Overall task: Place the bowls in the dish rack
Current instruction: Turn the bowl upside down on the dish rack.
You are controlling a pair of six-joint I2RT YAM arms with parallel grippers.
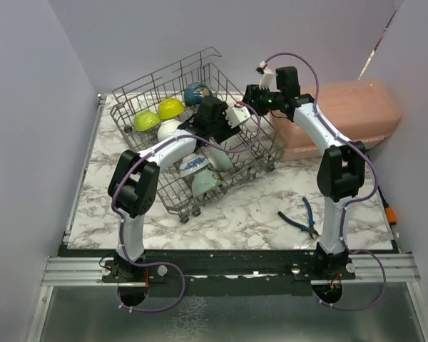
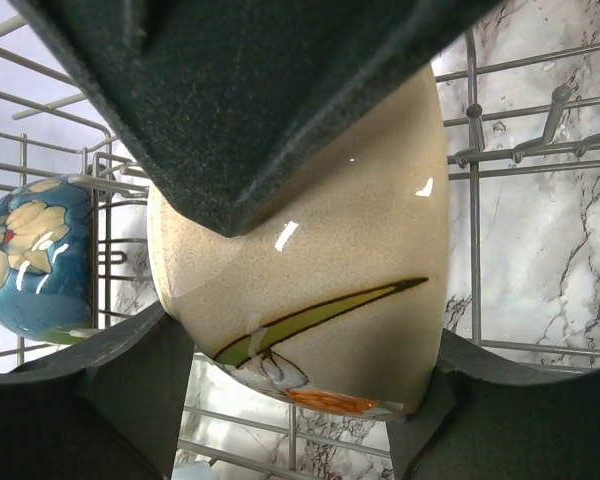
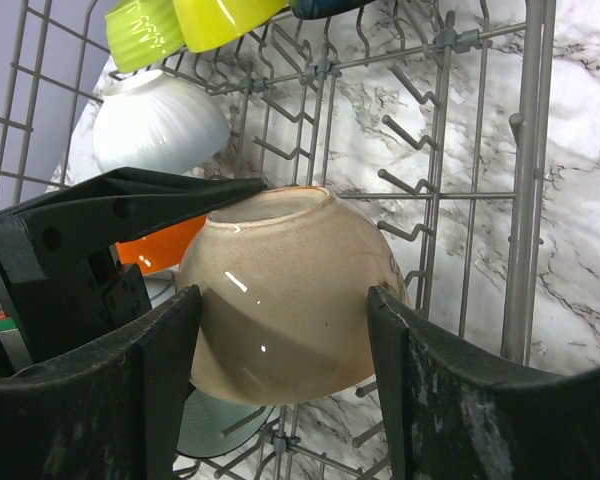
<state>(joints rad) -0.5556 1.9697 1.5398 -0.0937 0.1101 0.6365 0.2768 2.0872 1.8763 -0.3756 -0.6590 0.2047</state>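
A beige bowl (image 3: 280, 290) with a green leaf mark (image 2: 310, 270) hangs over the grey wire dish rack (image 1: 175, 194). My left gripper (image 2: 300, 330) is shut on it across the rim. My right gripper (image 3: 285, 300) is also closing both fingers on its sides. In the top view both grippers meet over the rack's right half, and the left gripper (image 1: 217, 121) hides the bowl. The rack holds lime (image 1: 145, 120), yellow (image 1: 171, 107), dark blue (image 1: 196, 92), white (image 1: 169, 129), blue-patterned (image 1: 194, 165) and teal (image 1: 205, 182) bowls. An orange bowl (image 3: 160, 245) sits behind my left fingers.
A pink lidded box (image 1: 342, 117) stands at the back right, close behind my right arm. Blue-handled pliers (image 1: 299, 217) lie on the marble table (image 1: 235, 214) near the right arm's base. Upright tines (image 3: 410, 130) rise under and beside the beige bowl. Grey walls close in on three sides.
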